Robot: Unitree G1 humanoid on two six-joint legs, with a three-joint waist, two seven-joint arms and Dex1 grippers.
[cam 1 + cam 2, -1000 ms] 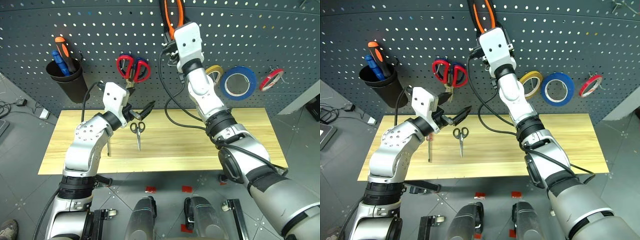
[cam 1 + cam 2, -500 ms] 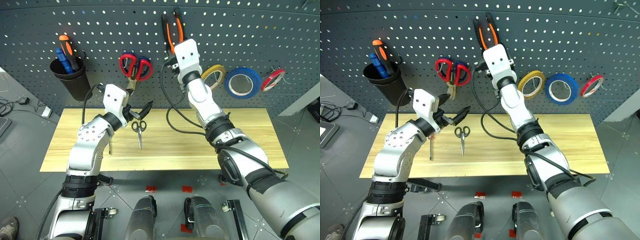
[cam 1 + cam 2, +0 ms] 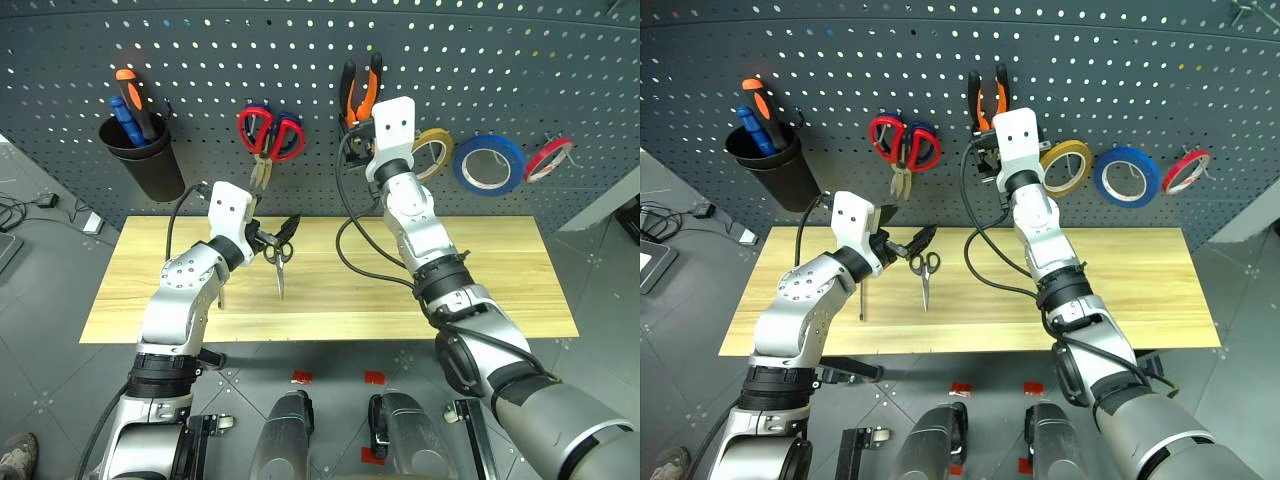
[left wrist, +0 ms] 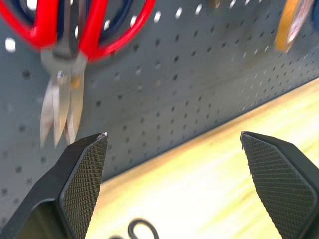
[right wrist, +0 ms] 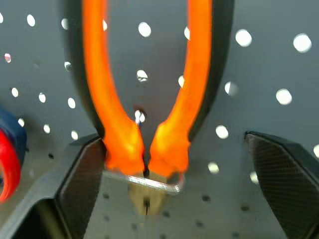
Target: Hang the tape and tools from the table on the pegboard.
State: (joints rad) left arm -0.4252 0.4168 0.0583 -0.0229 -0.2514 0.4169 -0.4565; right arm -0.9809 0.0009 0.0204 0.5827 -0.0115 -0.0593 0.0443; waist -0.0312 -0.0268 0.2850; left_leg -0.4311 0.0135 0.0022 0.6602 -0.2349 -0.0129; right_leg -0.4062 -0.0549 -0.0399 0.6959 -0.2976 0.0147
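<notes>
Pliers (image 3: 359, 92): orange-and-black arms up, hanging on pegboard (image 3: 560, 60).
Blue tape (image 3: 488, 164): hung on pegboard.
Black-looped scissors (image 3: 924, 270), red-handled screwdriver (image 3: 862, 298): flat on table (image 3: 480, 290).

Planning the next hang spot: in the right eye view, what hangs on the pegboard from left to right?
Black cup of screwdrivers → red-handled scissors → pliers → yellow tape → blue tape → red tape.

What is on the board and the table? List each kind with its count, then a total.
Tape: 3, the yellow tape, blue tape and red tape
Scissors: 2, the red scissors and small black scissors
Pliers: 1
Screwdrivers: 3, the orange screwdriver, blue screwdriver and table screwdriver
Cup: 1
Total: 10
</notes>
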